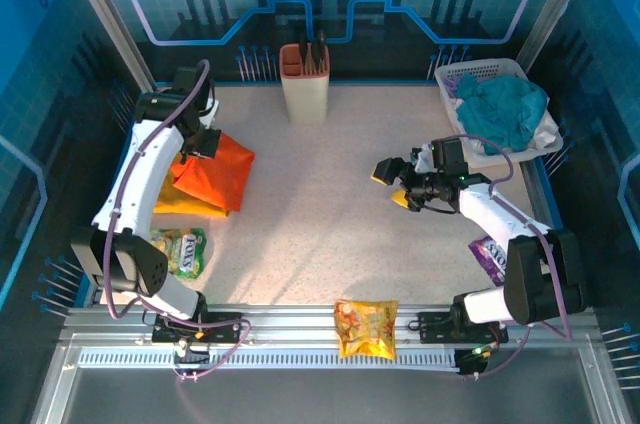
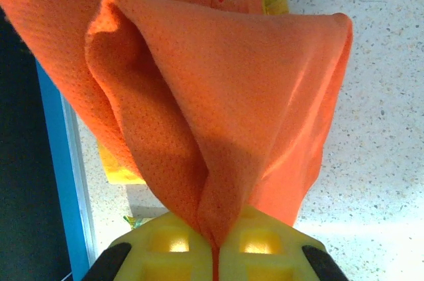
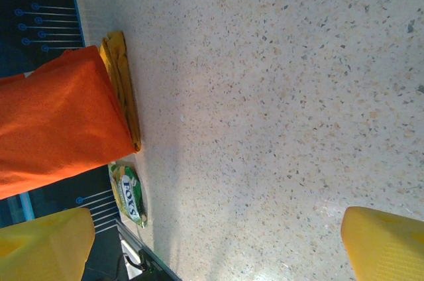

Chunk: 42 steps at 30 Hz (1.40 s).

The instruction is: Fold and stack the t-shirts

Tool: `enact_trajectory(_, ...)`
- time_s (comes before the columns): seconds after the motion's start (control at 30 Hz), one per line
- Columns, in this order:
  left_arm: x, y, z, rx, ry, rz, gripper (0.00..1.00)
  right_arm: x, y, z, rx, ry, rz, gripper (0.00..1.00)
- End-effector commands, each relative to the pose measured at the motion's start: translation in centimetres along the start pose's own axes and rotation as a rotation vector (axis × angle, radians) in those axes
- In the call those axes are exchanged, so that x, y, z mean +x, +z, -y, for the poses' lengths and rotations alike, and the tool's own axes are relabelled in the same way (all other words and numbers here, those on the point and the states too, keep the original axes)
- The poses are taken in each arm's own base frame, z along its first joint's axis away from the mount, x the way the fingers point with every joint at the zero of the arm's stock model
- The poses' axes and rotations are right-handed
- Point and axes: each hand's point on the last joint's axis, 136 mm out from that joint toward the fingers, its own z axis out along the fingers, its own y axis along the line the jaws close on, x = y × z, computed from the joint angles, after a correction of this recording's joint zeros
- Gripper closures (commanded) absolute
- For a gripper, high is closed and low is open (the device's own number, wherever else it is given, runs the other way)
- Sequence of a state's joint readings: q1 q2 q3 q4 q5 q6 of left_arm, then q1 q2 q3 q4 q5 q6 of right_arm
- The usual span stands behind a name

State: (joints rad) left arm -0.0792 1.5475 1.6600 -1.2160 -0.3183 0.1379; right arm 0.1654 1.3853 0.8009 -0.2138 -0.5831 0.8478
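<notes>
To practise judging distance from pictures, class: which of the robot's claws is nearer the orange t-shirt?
Left. The left claw is shut on the orange t-shirt at the table's left side; the right claw hangs open above the tabletop, well apart to the shirt's right.

Odds and ends
Tan pot (image 1: 304, 84) at the worktop's far edge; white basket (image 1: 480, 68) holding a green-blue cloth (image 1: 503, 110) in the far right corner; green snack bag (image 1: 180, 250) by the left edge.

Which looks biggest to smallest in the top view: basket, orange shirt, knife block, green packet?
1. basket
2. orange shirt
3. knife block and green packet: close, and the block stands nearer the camera, so unranked.
</notes>
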Motion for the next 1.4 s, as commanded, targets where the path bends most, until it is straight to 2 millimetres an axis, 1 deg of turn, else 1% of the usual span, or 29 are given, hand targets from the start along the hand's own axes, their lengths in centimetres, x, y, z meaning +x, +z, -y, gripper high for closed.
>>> enact_trajectory(0.0,-0.1,-0.5,-1.3,-0.035,-0.012,-0.003,1.00,0.6,0.2,-0.1,0.015,-0.001,-0.018,0.04)
enact_trajectory(0.1,0.0,-0.3,-2.0,-0.060,-0.016,-0.014,1.00,0.7,0.4,0.1,0.023,0.002,-0.021,0.03)
enact_trajectory(0.23,-0.1,0.1,-2.6,-0.065,-0.030,-0.024,1.00,1.0,0.9,-0.2,0.024,-0.002,-0.039,0.04)
enact_trajectory(0.33,-0.6,0.5,-3.0,-0.072,-0.040,-0.021,1.00,1.2,1.4,-0.5,0.033,-0.012,-0.050,0.03)
enact_trajectory(0.53,-0.8,2.3,-2.9,-0.068,-0.042,-0.071,1.00,1.5,2.1,-0.8,0.043,-0.021,-0.075,0.04)
enact_trajectory(0.67,-1.0,3.0,-4.2,-0.103,-0.051,-0.082,1.00,1.7,2.4,-0.8,0.043,-0.018,-0.079,0.04)
enact_trajectory(0.8,-0.8,3.3,-5.1,-0.115,-0.067,-0.085,1.00,1.8,2.6,-1.2,0.041,-0.022,-0.091,0.04)
enact_trajectory(0.97,-0.5,3.4,-6.2,-0.162,-0.076,-0.084,1.00,2.2,3.1,-0.9,0.044,-0.022,-0.112,0.04)
enact_trajectory(1.0,-0.6,3.4,-6.4,-0.170,-0.075,-0.082,1.00,1.6,3.1,-1.8,0.027,-0.037,-0.106,0.04)
enact_trajectory(1.03,-0.6,3.5,-6.5,-0.176,-0.076,-0.080,1.00,1.5,3.2,-1.9,0.023,-0.038,-0.109,0.04)
enact_trajectory(1.1,-0.6,4.1,-6.8,-0.182,-0.082,-0.081,1.00,1.5,3.4,-2.0,0.013,-0.037,-0.120,0.04)
enact_trajectory(1.2,-0.3,5.6,-7.3,-0.198,-0.082,-0.111,1.00,1.4,3.7,-2.5,-0.018,-0.045,-0.122,0.04)
enact_trajectory(1.37,1.0,9.1,-8.1,-0.221,-0.098,-0.173,1.00,1.1,4.0,-2.8,-0.057,-0.054,-0.147,0.04)
